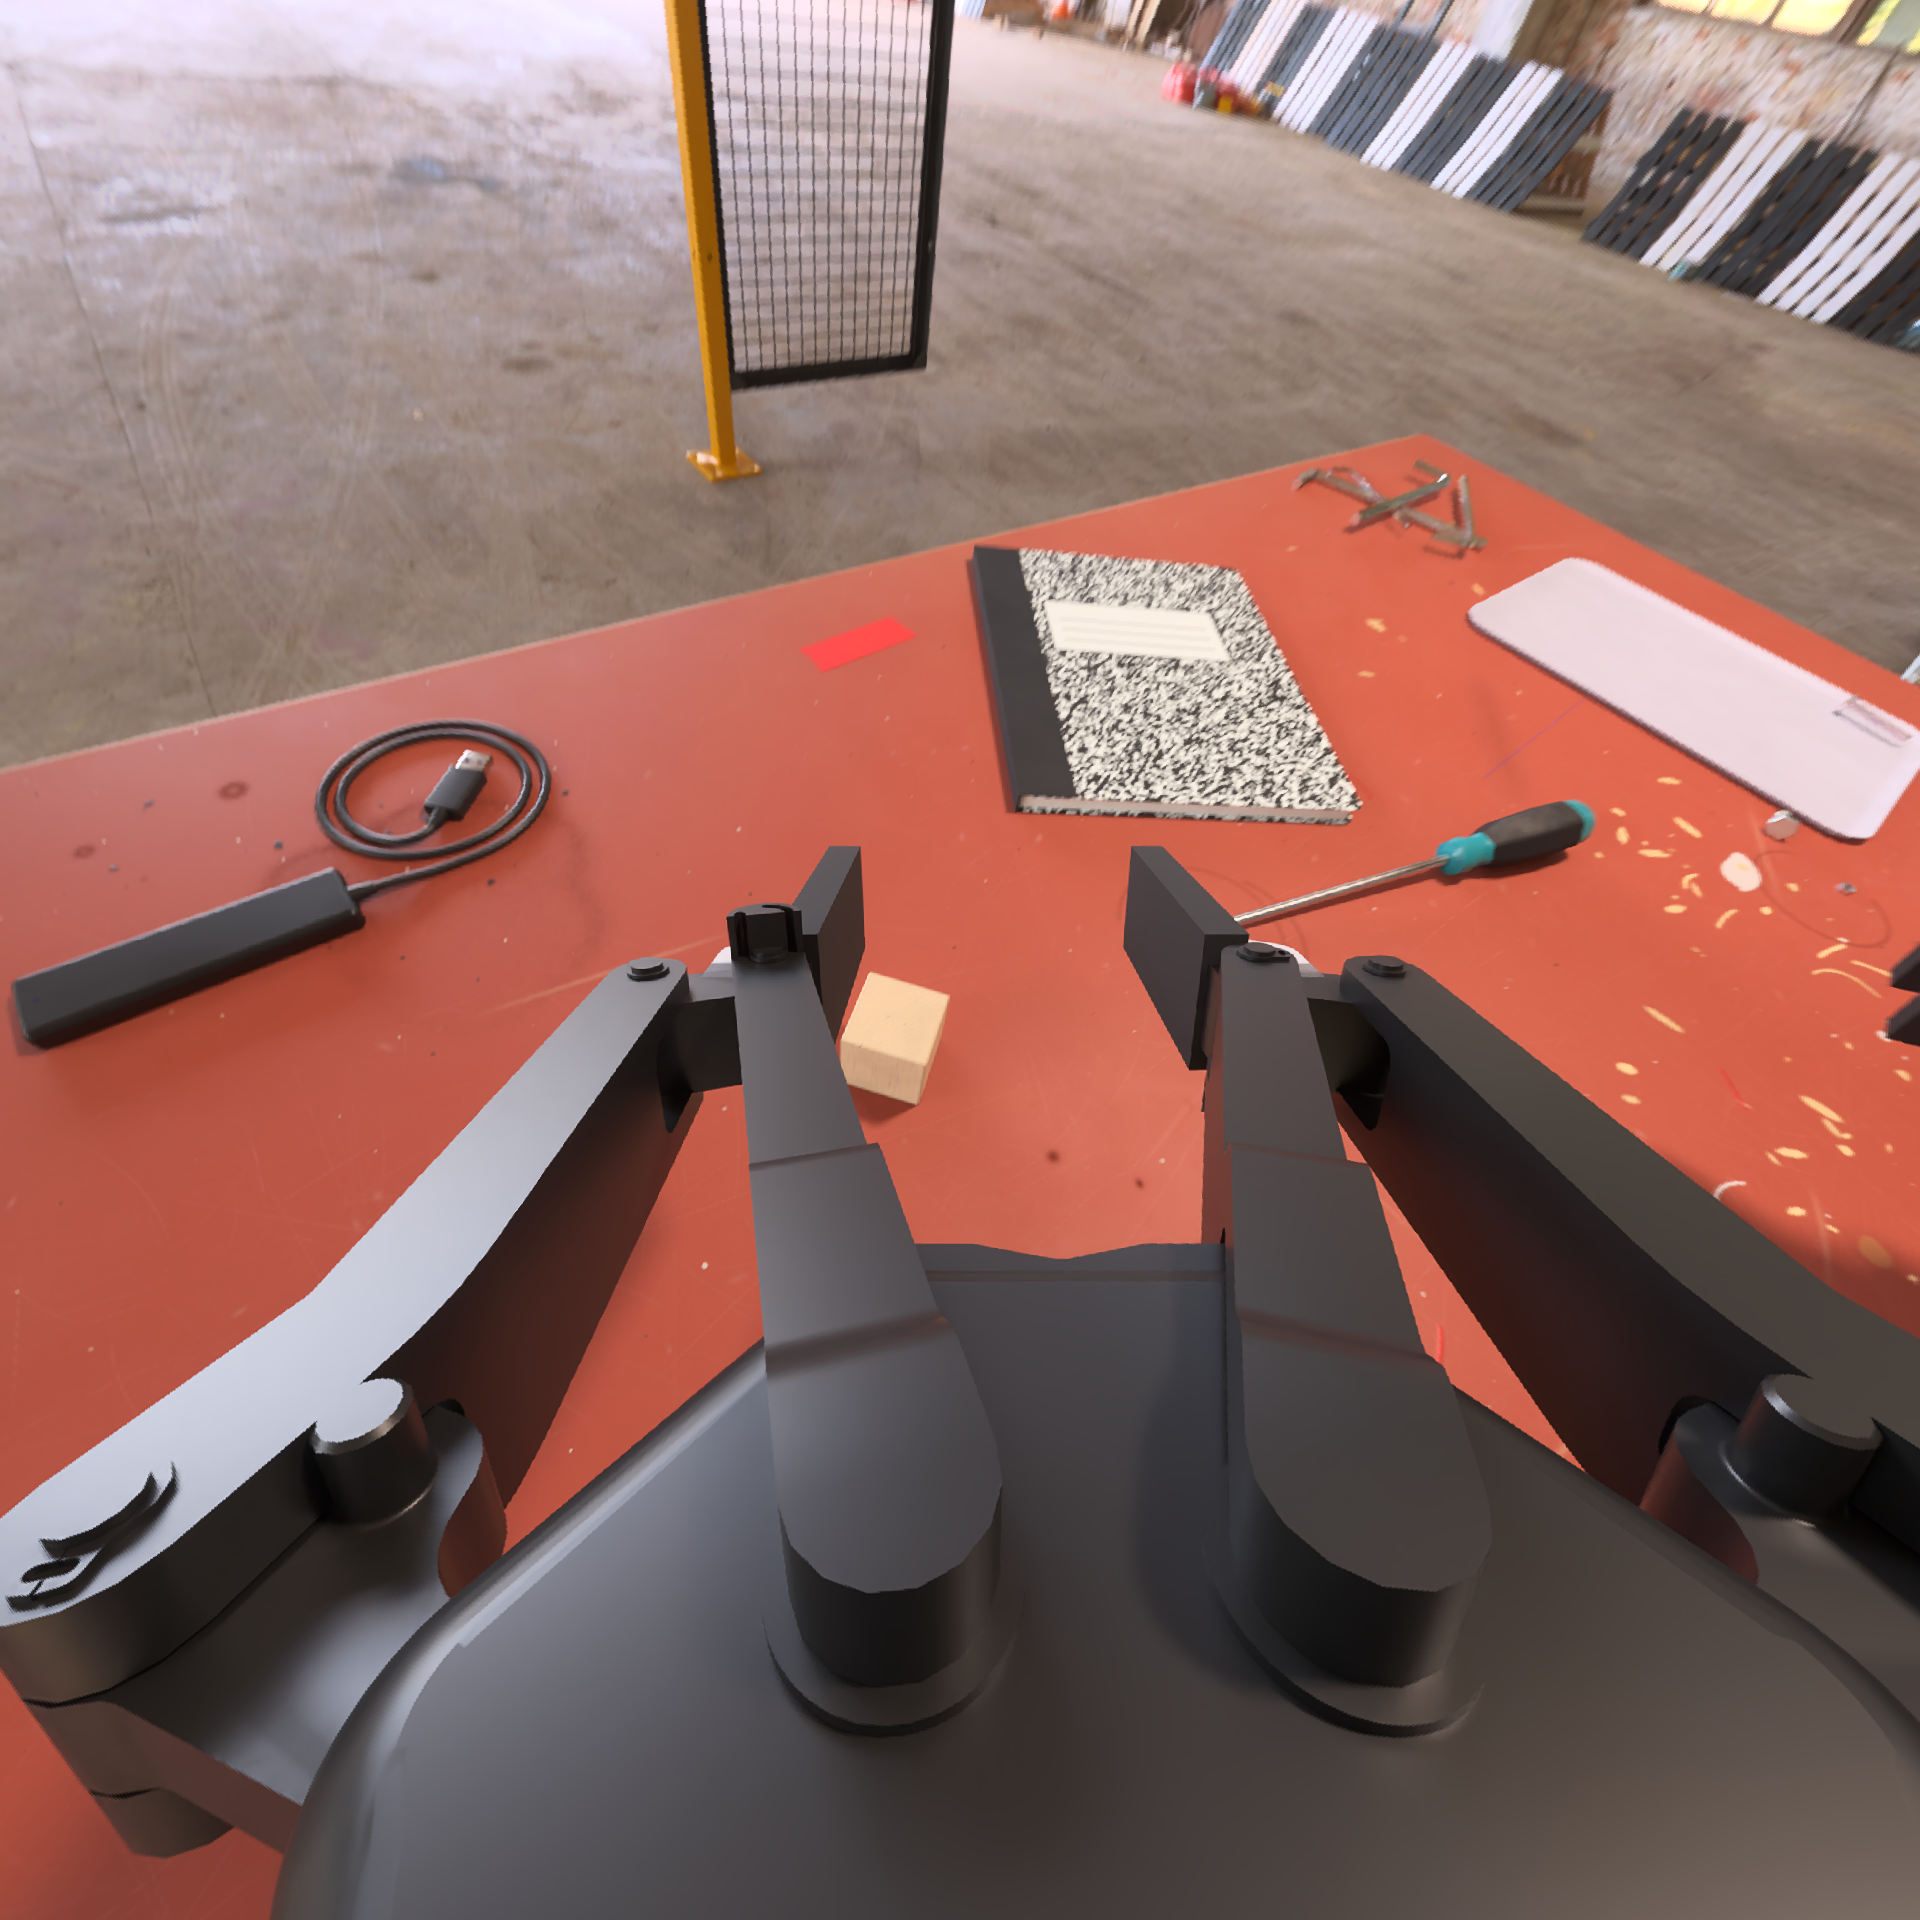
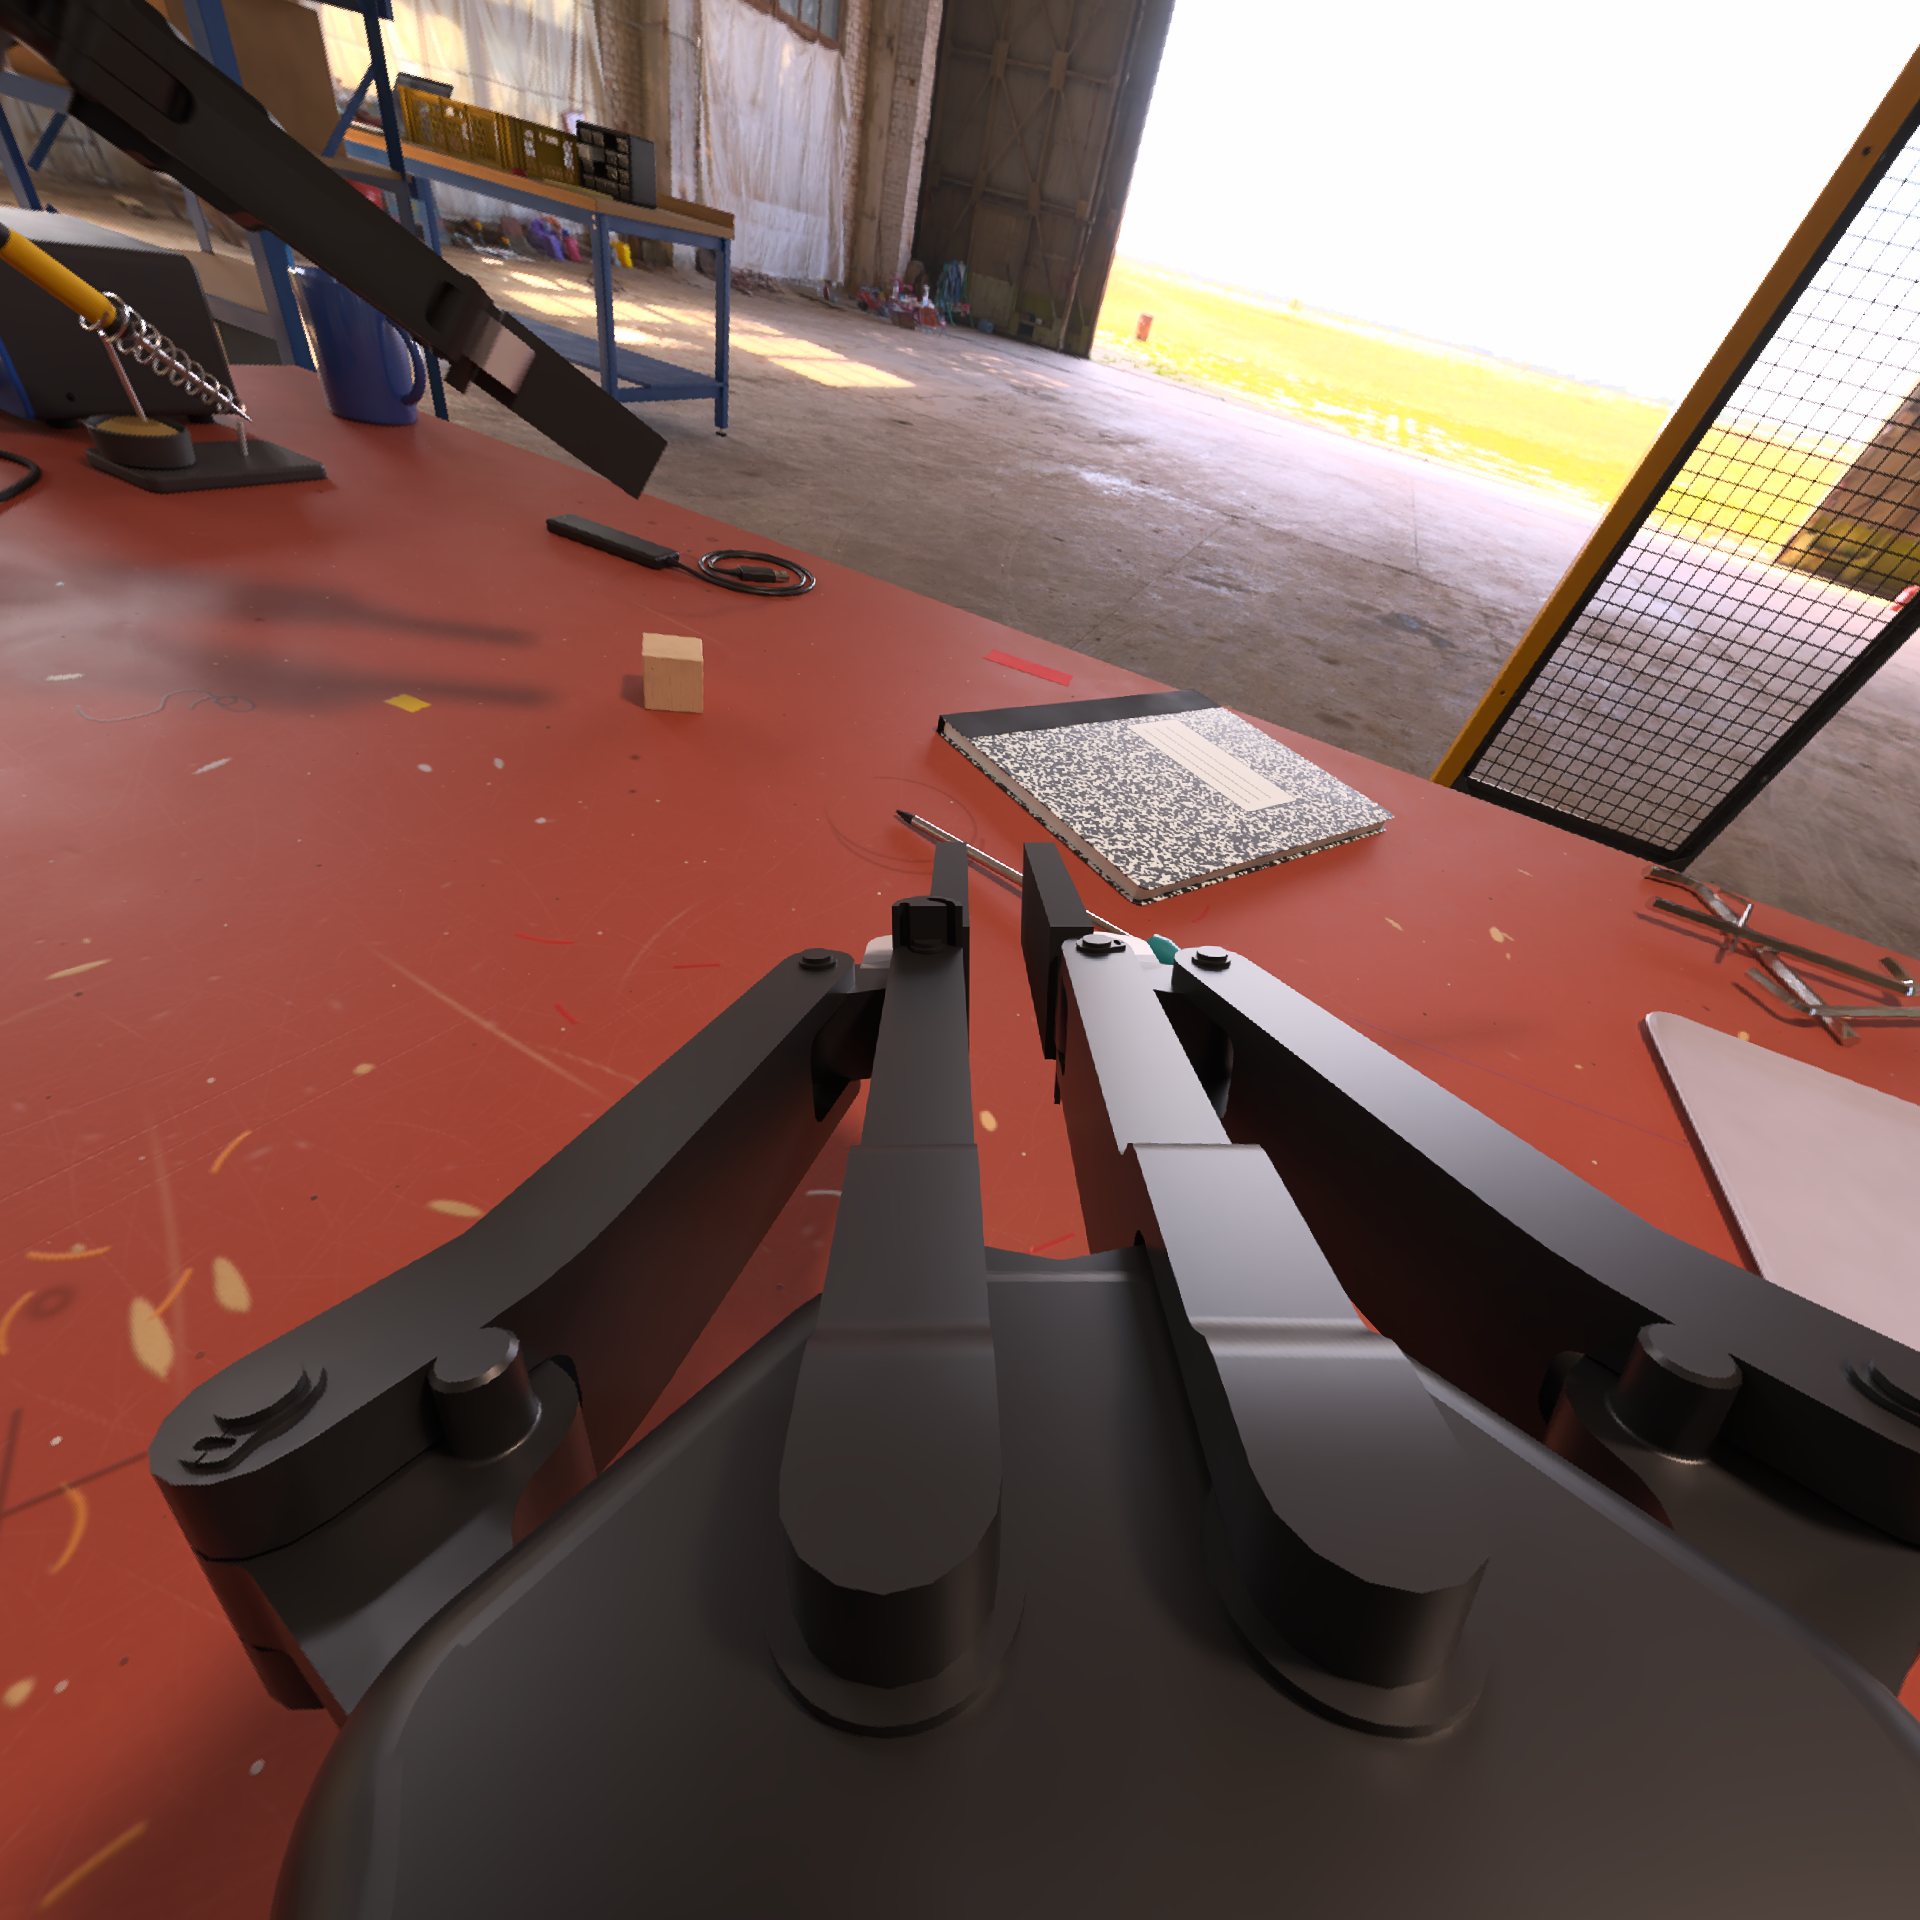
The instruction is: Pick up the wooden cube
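Observation:
The wooden cube (image 1: 894,1034) is a small pale block on the red table (image 1: 520,727). In the left wrist view my left gripper (image 1: 995,935) is open above the table. The cube lies between its fingers, close beside the left finger (image 1: 836,914) and well apart from the right one (image 1: 1169,940). The cube also shows in the right wrist view (image 2: 672,673), far ahead to the left, with a left-arm finger (image 2: 551,410) hanging above it. My right gripper (image 2: 995,894) is empty, its jaws nearly together with a narrow gap, above a screwdriver shaft (image 2: 935,831).
A speckled notebook (image 1: 1153,686), a teal-handled screwdriver (image 1: 1517,836), a black stick with coiled cable (image 1: 208,956), a white board (image 1: 1683,686) and metal keys (image 1: 1403,504) lie on the table. A soldering stand (image 2: 166,436) and blue mug (image 2: 358,353) stand far left. A mesh fence (image 1: 821,187) stands beyond the edge.

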Action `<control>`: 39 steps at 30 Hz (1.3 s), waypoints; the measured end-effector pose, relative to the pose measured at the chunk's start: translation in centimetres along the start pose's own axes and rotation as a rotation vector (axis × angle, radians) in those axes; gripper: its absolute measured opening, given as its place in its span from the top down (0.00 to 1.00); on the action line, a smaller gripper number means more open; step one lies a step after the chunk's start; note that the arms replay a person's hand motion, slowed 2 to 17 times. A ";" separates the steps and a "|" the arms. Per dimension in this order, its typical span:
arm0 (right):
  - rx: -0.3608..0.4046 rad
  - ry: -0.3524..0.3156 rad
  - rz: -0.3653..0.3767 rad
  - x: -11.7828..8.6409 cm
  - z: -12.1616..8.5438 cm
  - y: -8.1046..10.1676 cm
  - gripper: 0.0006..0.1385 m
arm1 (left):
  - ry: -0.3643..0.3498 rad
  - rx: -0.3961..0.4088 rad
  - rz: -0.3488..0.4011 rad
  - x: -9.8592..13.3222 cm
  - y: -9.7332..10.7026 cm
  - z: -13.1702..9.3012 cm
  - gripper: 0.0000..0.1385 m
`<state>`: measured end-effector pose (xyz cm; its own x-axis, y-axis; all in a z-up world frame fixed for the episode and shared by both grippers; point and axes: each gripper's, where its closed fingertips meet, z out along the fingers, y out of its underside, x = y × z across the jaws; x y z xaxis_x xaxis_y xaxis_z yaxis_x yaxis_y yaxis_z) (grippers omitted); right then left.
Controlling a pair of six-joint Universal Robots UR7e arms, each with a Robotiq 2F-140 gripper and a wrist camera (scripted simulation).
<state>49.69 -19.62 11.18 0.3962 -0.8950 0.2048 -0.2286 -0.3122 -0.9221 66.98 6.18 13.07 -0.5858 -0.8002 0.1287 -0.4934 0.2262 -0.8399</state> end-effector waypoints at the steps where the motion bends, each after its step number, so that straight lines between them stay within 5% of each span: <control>1: -0.002 0.000 -0.003 0.0 0.0 0.0 0.90 | -0.005 -0.019 -0.008 -0.4 0.3 0.5 0.51; 14: -0.013 0.022 -0.041 0.0 0.2 0.3 0.90 | -0.018 -0.081 -0.060 -2.9 2.4 4.7 0.53; 24: -0.013 0.025 -0.037 0.2 0.2 0.3 0.90 | 0.057 -0.092 -0.082 -3.1 3.1 6.5 0.58; 33: -0.019 0.018 -0.036 0.1 0.3 0.4 0.90 | 0.077 -0.129 -0.032 -3.5 4.3 8.1 0.61; 39: -0.020 0.015 -0.046 0.0 0.3 0.3 0.90 | 0.081 -0.086 0.034 -3.7 4.1 8.4 0.69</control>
<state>49.87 -19.58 10.76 0.3929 -0.8844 0.2519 -0.2283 -0.3592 -0.9049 72.53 5.43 4.71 -0.6518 -0.7443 0.1458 -0.5232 0.3020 -0.7969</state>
